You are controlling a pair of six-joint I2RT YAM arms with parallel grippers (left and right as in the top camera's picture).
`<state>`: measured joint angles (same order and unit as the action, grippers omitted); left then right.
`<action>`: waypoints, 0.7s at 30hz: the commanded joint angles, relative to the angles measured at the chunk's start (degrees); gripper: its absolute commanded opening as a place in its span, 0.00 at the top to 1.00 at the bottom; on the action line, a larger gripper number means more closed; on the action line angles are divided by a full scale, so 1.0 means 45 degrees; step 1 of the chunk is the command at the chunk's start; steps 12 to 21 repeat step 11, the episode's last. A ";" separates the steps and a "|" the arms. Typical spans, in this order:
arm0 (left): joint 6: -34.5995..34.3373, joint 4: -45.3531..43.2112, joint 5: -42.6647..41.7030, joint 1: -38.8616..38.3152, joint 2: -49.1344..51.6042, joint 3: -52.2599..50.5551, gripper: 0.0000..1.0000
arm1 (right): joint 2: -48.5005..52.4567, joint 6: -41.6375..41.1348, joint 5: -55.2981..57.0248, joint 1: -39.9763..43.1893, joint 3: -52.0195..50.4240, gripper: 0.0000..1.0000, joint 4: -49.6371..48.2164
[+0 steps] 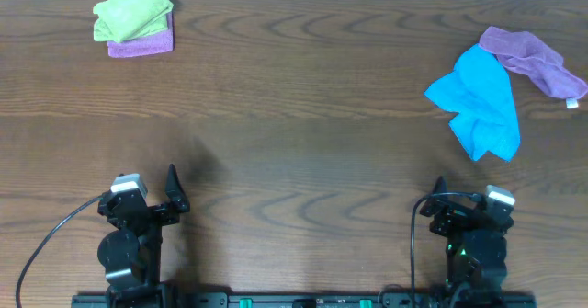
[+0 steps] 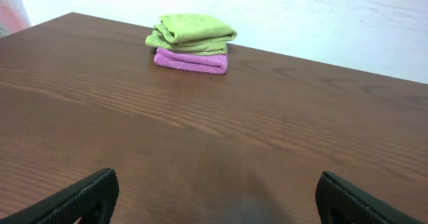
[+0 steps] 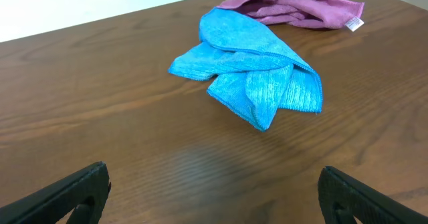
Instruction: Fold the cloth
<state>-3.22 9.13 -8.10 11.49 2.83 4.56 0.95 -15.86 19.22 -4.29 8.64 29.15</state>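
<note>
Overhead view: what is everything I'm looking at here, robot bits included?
table: one, dark brown wood, under everything
green cloth: one, lime green, folded, far left, on top of the pink cloth
pink cloth: one, pinkish purple, folded, under the green cloth
blue cloth: one, bright blue, crumpled, far right
purple cloth: one, purple with a white tag, crumpled, touching the blue cloth's far side
left tool: one, black, open, near edge
right tool: one, black, open, near edge

The tabletop (image 1: 294,115) was dark brown with wavy wood grain. All plain — the lime-green cloth (image 1: 133,12), the pink cloth (image 1: 142,45), the bright blue cloth (image 1: 482,101), the mauve cloth (image 1: 533,58) with its white tag (image 1: 571,104). The left end effector (image 2: 217,197) and right end effector (image 3: 214,190) were black.
</note>
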 commanded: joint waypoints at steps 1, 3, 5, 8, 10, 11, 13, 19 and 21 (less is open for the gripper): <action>-0.0141 0.0126 0.0185 0.0034 -0.0097 -0.0384 0.05 | -0.0141 0.0155 -0.0044 0.0126 -0.0117 0.01 0.0000; -0.0141 0.0126 0.0185 0.0034 -0.0097 -0.0384 0.05 | -0.0141 0.0155 -0.0044 0.0126 -0.0117 0.01 0.0000; -0.0141 0.0126 0.0185 0.0034 -0.0097 -0.0384 0.05 | -0.0141 0.0155 -0.0044 0.0126 -0.0117 0.01 0.0000; -0.0141 0.0126 0.0185 0.0034 -0.0097 -0.0384 0.05 | -0.0141 0.0155 -0.0044 0.0126 -0.0117 0.01 0.0000; -0.0141 0.0126 0.0185 0.0034 -0.0097 -0.0384 0.05 | -0.0141 0.0155 -0.0044 0.0126 -0.0117 0.01 0.0000; -0.0141 0.0126 0.0185 0.0034 -0.0097 -0.0384 0.05 | -0.0141 0.0155 -0.0044 0.0126 -0.0117 0.01 0.0000; -0.0141 0.0126 0.0185 0.0034 -0.0097 -0.0384 0.05 | -0.0141 0.0155 -0.0044 0.0126 -0.0117 0.01 0.0000; -0.0141 0.0126 0.0185 0.0034 -0.0097 -0.0384 0.05 | -0.0141 0.0155 -0.0044 0.0126 -0.0117 0.01 0.0000; -0.0141 0.0126 0.0185 0.0034 -0.0097 -0.0384 0.05 | -0.0141 0.0155 -0.0044 0.0126 -0.0117 0.01 0.0000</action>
